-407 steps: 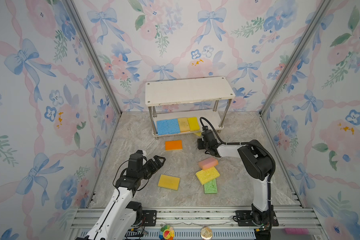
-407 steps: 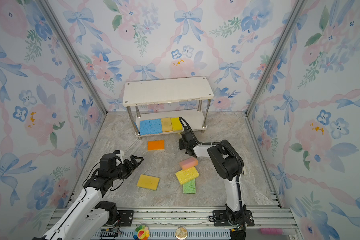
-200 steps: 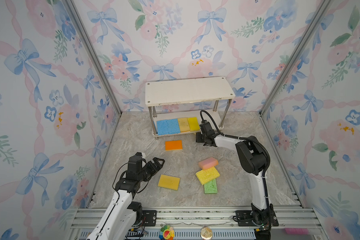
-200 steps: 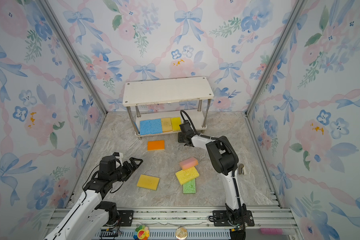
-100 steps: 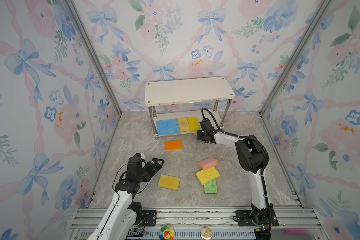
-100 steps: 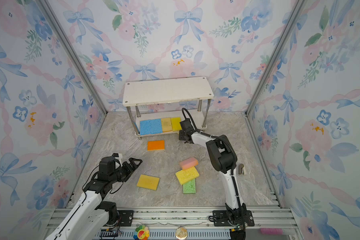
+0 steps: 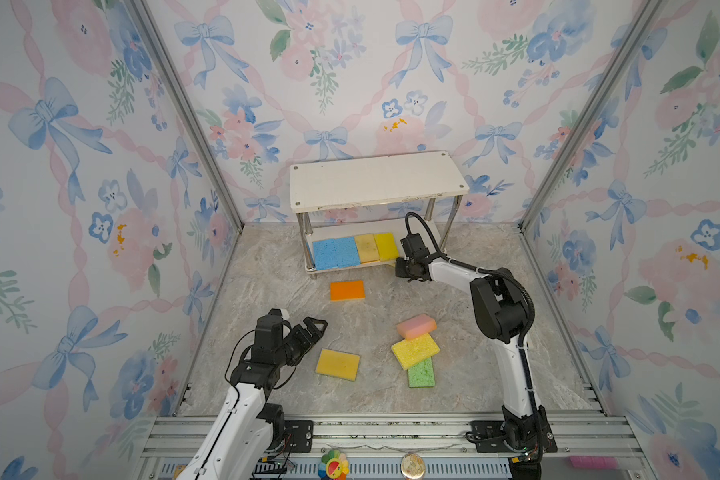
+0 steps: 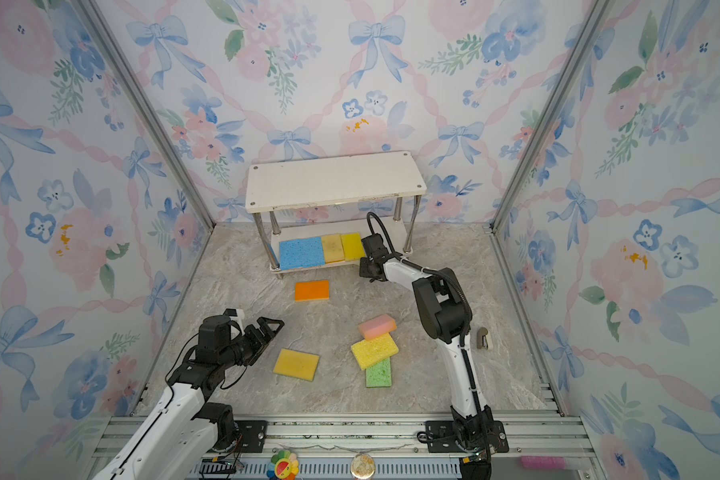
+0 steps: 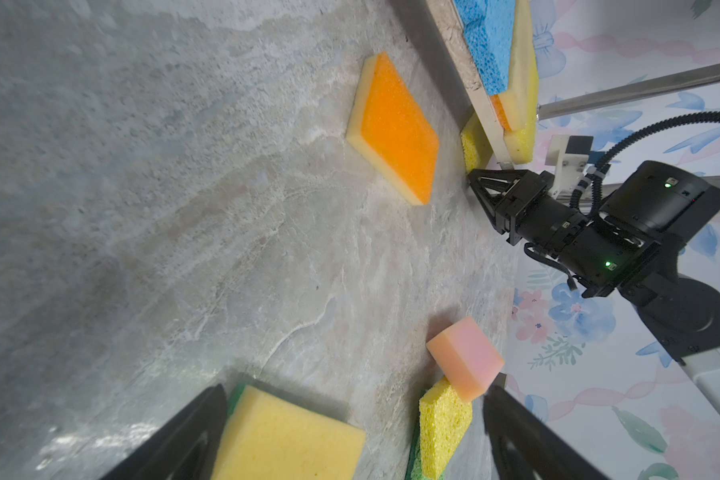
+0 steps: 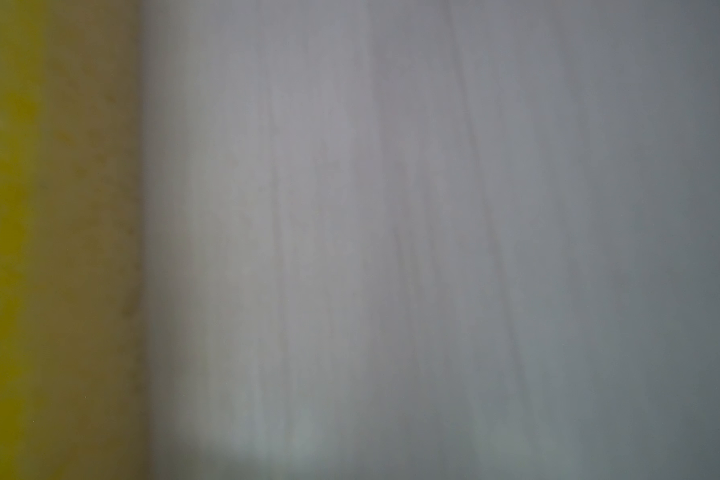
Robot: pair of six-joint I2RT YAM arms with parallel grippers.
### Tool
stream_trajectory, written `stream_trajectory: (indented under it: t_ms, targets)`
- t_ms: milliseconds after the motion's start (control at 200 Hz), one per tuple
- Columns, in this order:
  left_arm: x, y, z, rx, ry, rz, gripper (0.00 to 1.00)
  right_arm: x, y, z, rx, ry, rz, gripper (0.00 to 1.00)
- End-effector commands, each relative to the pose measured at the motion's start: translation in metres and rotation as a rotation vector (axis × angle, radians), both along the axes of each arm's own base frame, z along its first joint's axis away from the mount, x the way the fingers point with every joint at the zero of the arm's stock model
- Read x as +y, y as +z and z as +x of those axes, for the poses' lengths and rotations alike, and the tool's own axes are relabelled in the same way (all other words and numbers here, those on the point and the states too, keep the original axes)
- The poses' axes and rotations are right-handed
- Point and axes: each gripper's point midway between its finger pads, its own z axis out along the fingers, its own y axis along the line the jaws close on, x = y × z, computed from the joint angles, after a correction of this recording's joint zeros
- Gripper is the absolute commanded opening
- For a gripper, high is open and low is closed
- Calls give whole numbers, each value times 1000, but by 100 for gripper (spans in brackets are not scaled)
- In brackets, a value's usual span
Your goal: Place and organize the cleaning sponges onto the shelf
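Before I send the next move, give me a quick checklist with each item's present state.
1. Left gripper open and empty: ok.
2. Right gripper hold, at the lower front edge of the shelf: cannot tell; the right wrist view is blurred.
3. Shelf's top board bare for placing: ok.
4. Yellow-orange sponge near the left gripper lies alone: ok.
5. Pink sponge, bright yellow sponge and green sponge lie apart: not ok, they overlap.
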Motion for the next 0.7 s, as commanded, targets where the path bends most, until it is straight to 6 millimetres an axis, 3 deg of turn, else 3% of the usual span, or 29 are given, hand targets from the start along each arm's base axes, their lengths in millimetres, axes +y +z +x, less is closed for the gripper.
stream_trajectory:
  t_ms: [0,25,200,430,575,695]
  targets:
    - [1,0,0,-7,4,-2,98,-15,-45,-34,126,26,-67,5]
    - [1,0,0,-7,4,-3,98,-17,-43,-36,122,30,-78,0]
    - [1,2,1,-16,-10,6,98,-31,-23,-69,130,54,-80,0]
    - [-6,10,4,-43,-34,-7,98,-48,3,-156,230,158,-60,0]
    - [-19,19,10,-76,-70,-56,98,-44,34,-193,191,305,-59,0]
    - [-38,31,18,-114,-108,-150,98,-30,77,-207,96,450,-38,0]
